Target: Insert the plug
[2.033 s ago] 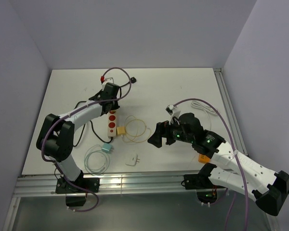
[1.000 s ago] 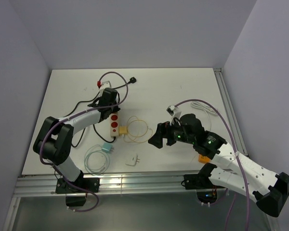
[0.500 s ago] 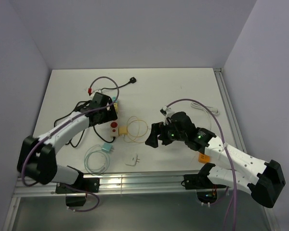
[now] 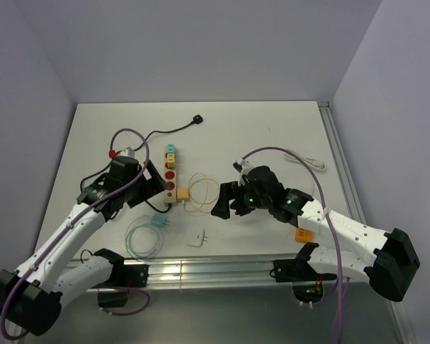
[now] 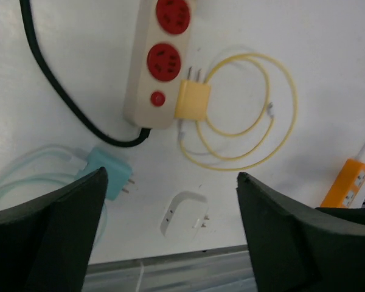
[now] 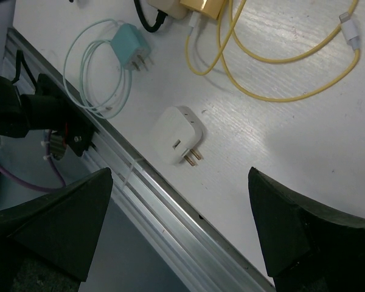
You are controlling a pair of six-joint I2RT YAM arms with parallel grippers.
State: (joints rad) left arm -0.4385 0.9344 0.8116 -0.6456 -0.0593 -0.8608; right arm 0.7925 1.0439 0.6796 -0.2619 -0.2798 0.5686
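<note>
A cream power strip (image 4: 170, 176) (image 5: 161, 61) with red sockets lies left of centre, and small teal and yellow plugs (image 4: 170, 153) sit at its far end. Beside its near end lies a yellow plug (image 4: 180, 193) (image 5: 193, 99) with a looped yellow cable (image 4: 204, 192). A white plug (image 4: 197, 239) (image 6: 177, 135) lies near the front edge, prongs bare. My left gripper (image 4: 149, 188) (image 5: 170, 237) hovers open over the strip's near end, holding nothing. To the right of the yellow loop, my right gripper (image 4: 226, 201) (image 6: 182, 225) hangs open behind and to the right of the white plug.
A teal plug (image 4: 158, 221) (image 6: 131, 48) with a pale coiled cable (image 4: 143, 240) lies front left. The strip's black cord runs to a black plug (image 4: 197, 119) at the back. An orange block (image 4: 303, 235) and a white cable (image 4: 308, 161) lie right. Metal rail (image 6: 170, 231) marks the front edge.
My left gripper opened and drew back from the strip's far end toward the near left, uncovering the teal and yellow plugs there. My right gripper shifted slightly left, still open.
</note>
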